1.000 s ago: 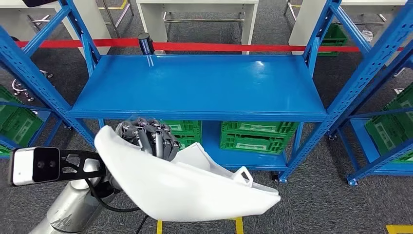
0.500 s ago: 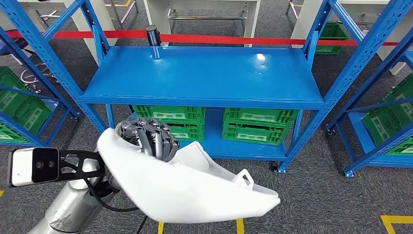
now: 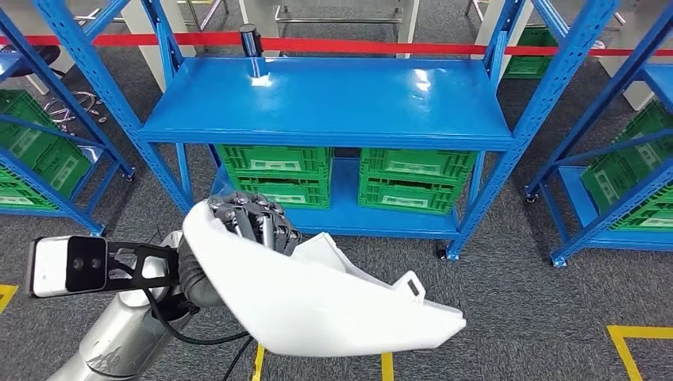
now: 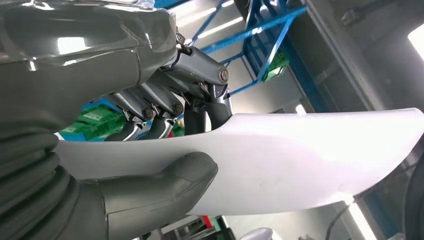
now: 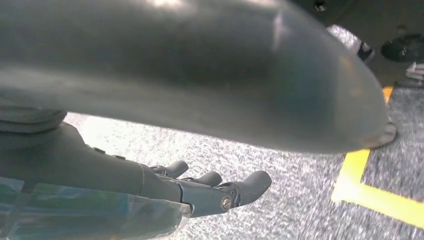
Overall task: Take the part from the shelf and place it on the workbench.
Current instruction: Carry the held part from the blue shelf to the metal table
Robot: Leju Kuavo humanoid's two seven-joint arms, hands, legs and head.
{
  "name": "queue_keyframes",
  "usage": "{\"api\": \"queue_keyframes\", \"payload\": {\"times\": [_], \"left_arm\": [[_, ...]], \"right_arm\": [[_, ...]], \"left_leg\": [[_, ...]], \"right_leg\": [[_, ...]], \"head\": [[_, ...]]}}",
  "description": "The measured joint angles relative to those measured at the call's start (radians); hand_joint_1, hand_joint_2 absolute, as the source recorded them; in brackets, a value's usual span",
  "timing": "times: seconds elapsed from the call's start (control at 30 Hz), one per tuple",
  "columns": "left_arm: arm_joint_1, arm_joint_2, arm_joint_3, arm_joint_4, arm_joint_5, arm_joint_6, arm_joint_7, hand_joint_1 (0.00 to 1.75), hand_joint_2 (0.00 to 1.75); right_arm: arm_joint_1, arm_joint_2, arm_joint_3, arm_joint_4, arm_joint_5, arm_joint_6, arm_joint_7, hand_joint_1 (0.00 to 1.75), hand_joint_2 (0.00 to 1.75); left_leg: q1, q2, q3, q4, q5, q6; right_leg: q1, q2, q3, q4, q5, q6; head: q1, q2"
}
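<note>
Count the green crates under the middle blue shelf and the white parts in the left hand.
Green plastic crates, two stacks of two: 4
White curved plastic part, held by the left hand: 1
Total: 5

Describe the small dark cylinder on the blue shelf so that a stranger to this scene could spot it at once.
Start at the big blue shelf rack straight ahead, with green crates stacked on its lower level. On its bare upper deck, look to the back left corner, just in front of the red strip. There stands the dark cylinder, upright and alone, the only object on that deck.
</note>
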Motion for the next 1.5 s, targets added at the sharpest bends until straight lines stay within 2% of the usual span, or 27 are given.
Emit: {"api": "queue_keyframes", "payload": {"times": [0.07, 0.13, 0.17, 0.2, 0.23, 0.3, 0.37, 0.43, 0.5, 0.53, 0.63, 0.67, 0.7, 0.73, 0.8, 0.83, 0.9, 0.97, 1.0, 1.03, 1.07, 1.13, 1.17, 1.2, 1.27, 1.47, 1.5], "left_arm": [[0.000, 0.000, -0.001, 0.004, 0.001, 0.000, 0.007, 1.66, 1.75], [-0.001, -0.001, -0.004, 0.008, 0.001, 0.000, 0.013, 1.66, 1.75], [-0.001, -0.002, -0.006, 0.010, 0.002, -0.001, 0.015, 1.66, 1.75], [-0.001, -0.003, -0.009, 0.013, 0.002, -0.002, 0.018, 1.66, 1.75], [-0.002, -0.004, -0.013, 0.014, 0.003, -0.002, 0.019, 1.66, 1.75], [-0.007, -0.006, -0.019, 0.015, 0.009, -0.001, 0.021, 1.66, 1.75], [-0.017, -0.008, -0.023, 0.015, 0.017, 0.006, 0.020, 1.66, 1.75], [-0.024, -0.007, -0.023, 0.014, 0.024, 0.013, 0.019, 1.66, 1.75], [-0.025, -0.005, -0.023, 0.014, 0.028, 0.015, 0.019, 1.66, 1.75], [-0.025, -0.004, -0.023, 0.013, 0.031, 0.016, 0.020, 1.66, 1.75], [-0.020, -0.002, -0.023, 0.011, 0.041, 0.015, 0.026, 1.66, 1.75], [-0.018, -0.002, -0.023, 0.011, 0.043, 0.015, 0.028, 1.66, 1.75], [-0.015, -0.001, -0.024, 0.011, 0.044, 0.015, 0.030, 1.66, 1.75], [-0.014, 0.000, -0.024, 0.011, 0.046, 0.016, 0.030, 1.66, 1.75], [-0.012, 0.002, -0.023, 0.012, 0.048, 0.021, 0.031, 1.66, 1.75], [-0.012, 0.003, -0.021, 0.011, 0.048, 0.023, 0.031, 1.66, 1.75], [-0.010, 0.006, -0.018, 0.010, 0.044, 0.023, 0.031, 1.66, 1.75], [-0.009, 0.008, -0.018, 0.009, 0.035, 0.016, 0.031, 1.66, 1.75], [-0.008, 0.009, -0.019, 0.008, 0.030, 0.012, 0.031, 1.66, 1.75], [-0.008, 0.010, -0.020, 0.008, 0.026, 0.009, 0.032, 1.66, 1.75], [-0.008, 0.011, -0.021, 0.008, 0.023, 0.007, 0.033, 1.66, 1.75], [-0.008, 0.011, -0.023, 0.007, 0.022, 0.002, 0.034, 1.66, 1.75], [-0.008, 0.011, -0.025, 0.007, 0.022, 0.000, 0.034, 1.66, 1.75], [-0.008, 0.011, -0.027, 0.007, 0.022, -0.002, 0.034, 1.66, 1.75], [-0.008, 0.011, -0.030, 0.007, 0.022, -0.003, 0.034, 1.66, 1.75], [-0.009, 0.011, -0.031, 0.008, 0.022, -0.003, 0.034, 1.66, 1.75], [-0.010, 0.010, -0.032, 0.008, 0.022, -0.004, 0.034, 1.66, 1.75]], "right_arm": [[0.000, 0.001, 0.000, -0.001, -0.006, -0.007, -0.001, 0.00, 0.00], [0.001, 0.002, 0.000, -0.002, -0.014, -0.014, -0.002, 0.00, 0.00], [0.002, 0.003, 0.000, -0.004, -0.018, -0.017, -0.002, 0.00, 0.00], [0.004, 0.003, 0.000, -0.007, -0.023, -0.019, -0.003, 0.00, 0.00], [0.006, 0.004, -0.001, -0.011, -0.027, -0.022, -0.003, 0.00, 0.00], [0.011, 0.005, 0.000, -0.026, -0.032, -0.033, -0.003, 0.00, 0.00], [0.018, 0.000, 0.000, -0.052, -0.037, -0.062, -0.003, 0.00, 0.00], [0.028, -0.014, 0.000, -0.085, -0.047, -0.090, -0.009, 0.00, 0.00], [0.038, -0.034, 0.002, -0.121, -0.060, -0.111, -0.022, 0.00, 0.00], [0.044, -0.044, 0.005, -0.143, -0.066, -0.127, -0.028, 0.00, 0.00], [0.064, -0.085, 0.021, -0.211, -0.078, -0.187, -0.028, 0.00, 0.00], [0.071, -0.100, 0.028, -0.236, -0.081, -0.208, -0.024, 0.00, 0.00], [0.077, -0.113, 0.035, -0.260, -0.085, -0.228, -0.020, 0.00, 0.00], [0.082, -0.126, 0.043, -0.285, -0.087, -0.252, -0.017, 0.00, 0.00], [0.090, -0.153, 0.063, -0.340, -0.083, -0.311, -0.016, 0.00, 0.00], [0.091, -0.164, 0.075, -0.365, -0.080, -0.339, -0.017, 0.00, 0.00], [0.087, -0.183, 0.106, -0.405, -0.087, -0.353, -0.023, 0.00, 0.00], [0.082, -0.193, 0.134, -0.416, -0.122, -0.304, -0.052, 0.00, 0.00], [0.078, -0.195, 0.145, -0.415, -0.141, -0.274, -0.078, 0.00, 0.00], [0.073, -0.194, 0.154, -0.409, -0.158, -0.250, -0.107, 0.00, 0.00], [0.067, -0.192, 0.160, -0.398, -0.170, -0.232, -0.137, 0.00, 0.00], [0.051, -0.185, 0.172, -0.372, -0.181, -0.206, -0.191, 0.00, 0.00], [0.044, -0.181, 0.178, -0.357, -0.183, -0.195, -0.213, 0.00, 0.00], [0.039, -0.177, 0.183, -0.343, -0.185, -0.185, -0.229, 0.00, 0.00], [0.033, -0.173, 0.187, -0.327, -0.188, -0.171, -0.244, 0.00, 0.00], [0.031, -0.172, 0.188, -0.322, -0.190, -0.166, -0.249, 0.00, 0.00], [0.028, -0.169, 0.190, -0.311, -0.191, -0.158, -0.254, 0.00, 0.00]], "left_leg": [[0.005, 0.000, -0.021, 0.072, -0.086, -0.012], [0.007, 0.000, -0.044, 0.198, -0.183, -0.019], [0.008, 0.000, -0.047, 0.250, -0.201, -0.020], [0.008, 0.000, -0.037, 0.274, -0.198, -0.018], [0.008, 0.000, -0.010, 0.264, -0.178, -0.013], [0.001, 0.000, 0.091, 0.147, -0.146, 0.007], [-0.010, 0.000, 0.184, 0.013, -0.158, 0.029], [-0.022, 0.000, 0.207, -0.036, -0.165, 0.040], [-0.021, 0.001, 0.199, -0.055, -0.136, 0.050], [-0.020, 0.003, 0.191, -0.065, -0.119, 0.055], [-0.018, 0.002, 0.151, -0.075, -0.072, 0.062], [-0.018, 0.001, 0.132, -0.072, -0.058, 0.061], [-0.017, 0.001, 0.112, -0.069, -0.045, 0.059], [-0.016, 0.001, 0.091, -0.065, -0.033, 0.057], [-0.013, 0.001, 0.051, -0.047, -0.014, 0.048], [-0.014, 0.001, 0.032, -0.034, -0.008, 0.043], [-0.015, 0.002, 0.009, -0.013, 0.004, 0.031], [-0.013, 0.002, 0.002, -0.007, 0.017, 0.021], [-0.010, 0.001, -0.002, -0.002, 0.011, 0.015], [-0.007, 0.000, -0.008, 0.014, -0.013, 0.009], [-0.004, 0.000, -0.017, 0.047, -0.055, 0.002], [0.002, 0.000, -0.041, 0.162, -0.162, -0.010], [0.004, 0.000, -0.049, 0.224, -0.195, -0.013], [0.005, 0.000, -0.051, 0.270, -0.209, -0.014], [0.006, 0.000, -0.046, 0.306, -0.204, -0.014], [0.006, 0.000, -0.037, 0.303, -0.193, -0.013], [0.005, 0.000, -0.007, 0.271, -0.176, -0.009]], "right_leg": [[-0.001, -0.004, -0.018, 0.000, 0.021, -0.016], [0.001, -0.005, -0.041, 0.001, 0.044, -0.020], [0.003, -0.006, -0.054, 0.002, 0.055, -0.020], [0.006, -0.006, -0.068, 0.002, 0.066, -0.019], [0.009, -0.006, -0.081, 0.003, 0.077, -0.019], [0.012, -0.005, -0.101, 0.003, 0.096, -0.017], [0.011, -0.006, -0.109, 0.001, 0.113, -0.008], [0.004, -0.008, -0.111, -0.005, 0.130, 0.008], [0.001, -0.007, -0.117, -0.003, 0.132, 0.015], [0.003, -0.006, -0.126, 0.014, 0.110, 0.012], [0.005, -0.003, -0.172, 0.166, -0.014, -0.003], [0.005, -0.003, -0.181, 0.223, -0.037, 0.002], [0.003, -0.003, -0.179, 0.259, -0.039, 0.012], [0.001, -0.003, -0.162, 0.262, -0.023, 0.026], [-0.006, -0.002, -0.080, 0.170, 0.012, 0.049], [-0.006, -0.001, -0.029, 0.096, 0.008, 0.050], [-0.002, 0.004, 0.023, 0.006, -0.017, 0.037], [0.002, 0.005, 0.016, 0.000, -0.018, 0.017], [0.002, 0.003, 0.010, 0.000, -0.010, 0.007], [0.000, 0.000, 0.003, 0.000, -0.001, -0.002], [-0.001, -0.003, -0.008, -0.001, 0.011, -0.010], [0.000, -0.004, -0.032, 0.000, 0.035, -0.016], [0.001, -0.004, -0.046, 0.001, 0.048, -0.015], [0.002, -0.004, -0.059, 0.002, 0.059, -0.014], [0.003, -0.004, -0.075, 0.002, 0.072, -0.013], [0.004, -0.004, -0.081, 0.002, 0.076, -0.013], [0.005, -0.004, -0.089, 0.002, 0.083, -0.012]], "head": [[-0.002, 0.000], [-0.004, 0.000], [-0.004, 0.000], [-0.004, 0.000], [-0.004, 0.000], [-0.003, 0.000], [-0.002, 0.000], [-0.004, 0.000], [-0.007, 0.000], [-0.006, 0.000], [0.002, 0.000], [0.003, 0.000], [0.004, 0.000], [0.005, 0.000], [0.007, 0.000], [0.008, 0.000], [0.007, 0.000], [0.004, 0.000], [0.004, 0.000], [0.003, 0.000], [0.002, 0.000], [0.000, 0.000], [0.000, 0.000], [0.000, 0.000], [0.000, 0.000], [0.000, 0.000], [0.000, 0.000]]}}
